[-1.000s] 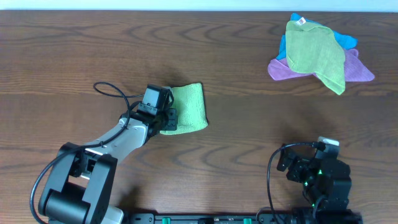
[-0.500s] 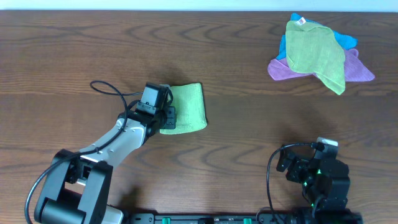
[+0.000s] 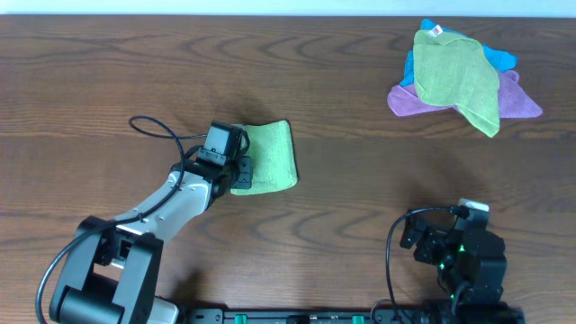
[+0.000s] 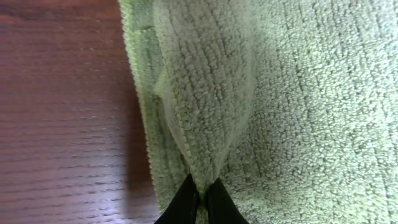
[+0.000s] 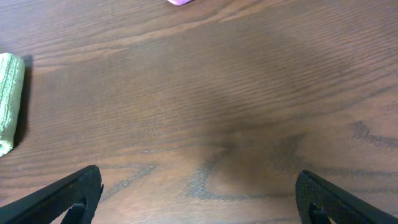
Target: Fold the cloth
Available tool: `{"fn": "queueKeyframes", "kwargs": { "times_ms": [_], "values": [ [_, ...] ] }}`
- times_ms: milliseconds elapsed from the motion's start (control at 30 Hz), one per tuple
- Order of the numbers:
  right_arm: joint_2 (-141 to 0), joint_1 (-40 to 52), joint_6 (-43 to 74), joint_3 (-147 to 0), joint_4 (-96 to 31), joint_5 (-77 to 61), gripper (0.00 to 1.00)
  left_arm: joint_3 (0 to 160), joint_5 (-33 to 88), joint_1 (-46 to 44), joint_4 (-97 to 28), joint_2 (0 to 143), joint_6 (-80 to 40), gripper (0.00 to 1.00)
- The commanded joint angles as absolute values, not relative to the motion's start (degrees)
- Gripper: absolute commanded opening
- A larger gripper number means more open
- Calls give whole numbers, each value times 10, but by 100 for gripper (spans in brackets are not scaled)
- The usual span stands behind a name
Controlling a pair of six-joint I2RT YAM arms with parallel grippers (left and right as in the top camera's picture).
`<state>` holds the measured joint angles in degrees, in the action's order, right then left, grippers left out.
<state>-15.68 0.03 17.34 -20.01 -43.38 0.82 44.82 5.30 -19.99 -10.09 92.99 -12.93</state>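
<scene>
Barely any change: the cloth (image 3: 270,155) has crept a touch leftward, lying part-folded left of centre on the table (image 3: 360,198). The left gripper (image 4: 200,196) pinches a raised ridge of it, so we look mid-fold. Next it probably needs letting go. The right gripper (image 5: 202,193) waits spread wide, and the pile of spare cloths (image 3: 459,76) sits well clear.
</scene>
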Motion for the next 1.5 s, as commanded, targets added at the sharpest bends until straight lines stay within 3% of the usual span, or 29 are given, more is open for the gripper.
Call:
{"fn": "queueKeyframes", "kwargs": {
  "times_ms": [0, 33, 67, 100, 333, 533, 800, 1000, 1267, 1467],
  "values": [
    [-152, 5, 167, -194, -433, 6, 99, 459, 22, -198, -105, 921, -116, 22],
    [-152, 4, 167, -194, -433, 6, 99, 459, 20, -198, -105, 921, -116, 33],
    [-152, 5, 167, -194, -433, 6, 99, 459, 16, -198, -105, 921, -116, 54],
    [-152, 4, 167, -194, -433, 6, 99, 459, 12, -199, -105, 921, -116, 96],
    [-152, 4, 167, -194, -433, 6, 99, 460, 11, -198, -109, 915, -117, 95],
    [-152, 4, 167, -194, -433, 6, 99, 476, 34, -199, -185, 827, -130, 95],
    [-153, 4, 167, -194, -433, 6, 99, 476, 135, -200, -270, 691, -316, 95],
    [-153, 4, 167, -194, -433, 6, 99, 476, 170, -199, -270, 677, -541, 95],
    [-153, 4, 167, -194, -433, 6, 99, 475, 114, -199, -277, 678, -559, 95],
    [-153, 4, 167, -194, -433, 6, 99, 475, 171, -200, -301, 678, -584, 95]
  ]
}}
